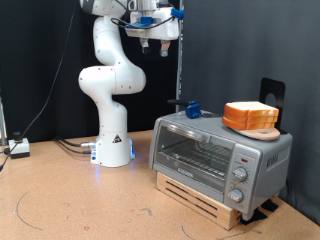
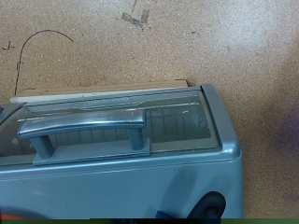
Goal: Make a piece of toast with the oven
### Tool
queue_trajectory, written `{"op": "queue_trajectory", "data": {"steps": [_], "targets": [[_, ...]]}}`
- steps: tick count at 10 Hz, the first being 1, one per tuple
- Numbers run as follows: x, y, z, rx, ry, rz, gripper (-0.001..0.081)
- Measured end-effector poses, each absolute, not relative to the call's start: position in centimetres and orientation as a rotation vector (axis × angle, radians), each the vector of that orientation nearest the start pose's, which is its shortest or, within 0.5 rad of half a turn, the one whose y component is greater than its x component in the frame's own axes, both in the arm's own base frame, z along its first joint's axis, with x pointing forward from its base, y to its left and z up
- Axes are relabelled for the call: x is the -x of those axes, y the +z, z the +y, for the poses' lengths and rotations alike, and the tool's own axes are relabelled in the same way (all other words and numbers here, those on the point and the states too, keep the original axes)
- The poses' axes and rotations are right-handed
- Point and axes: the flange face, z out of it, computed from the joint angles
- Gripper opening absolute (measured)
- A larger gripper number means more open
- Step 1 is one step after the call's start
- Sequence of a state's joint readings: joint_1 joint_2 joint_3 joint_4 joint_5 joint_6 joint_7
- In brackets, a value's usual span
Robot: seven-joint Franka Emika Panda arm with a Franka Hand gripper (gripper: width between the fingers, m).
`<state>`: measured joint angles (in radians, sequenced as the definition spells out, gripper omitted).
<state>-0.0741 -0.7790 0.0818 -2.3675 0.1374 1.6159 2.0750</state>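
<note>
The silver-grey oven (image 1: 220,155) stands on a wooden pallet at the exterior view's right, its glass door shut. In the wrist view I look down on its door and grey handle (image 2: 84,135). A stack of bread slices (image 1: 250,116) lies on a round wooden board on the oven's top. No single piece of toast shows apart from that stack. My gripper (image 1: 156,44) hangs high above the oven's left end, far from it, open and empty. Its fingers do not show in the wrist view.
A blue object (image 1: 192,108) sits on the oven's top left. The white arm base (image 1: 112,150) stands to the left of the oven on the wooden table. Cables run to a box (image 1: 18,148) at the left. Black drawn curved lines (image 2: 37,42) and tape (image 2: 136,17) are on the table.
</note>
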Motion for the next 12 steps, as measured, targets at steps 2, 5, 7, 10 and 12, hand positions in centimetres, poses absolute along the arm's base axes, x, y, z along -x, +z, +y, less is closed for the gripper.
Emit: {"op": "queue_trajectory", "data": {"steps": [2, 5, 7, 10, 12], "targets": [[-31.8, 58.9, 2.7, 1.581, 0.083, 2.586, 0.0809], [-32.9, 60.1, 4.2, 1.952, -0.009, 2.160, 0.0809], [-34.4, 59.4, 4.4, 2.176, -0.028, 1.916, 0.0809], [-33.5, 60.0, 5.3, 2.262, 0.037, 1.672, 0.0809], [-32.5, 59.3, 5.4, 2.443, 0.012, 1.366, 0.0809]]}}
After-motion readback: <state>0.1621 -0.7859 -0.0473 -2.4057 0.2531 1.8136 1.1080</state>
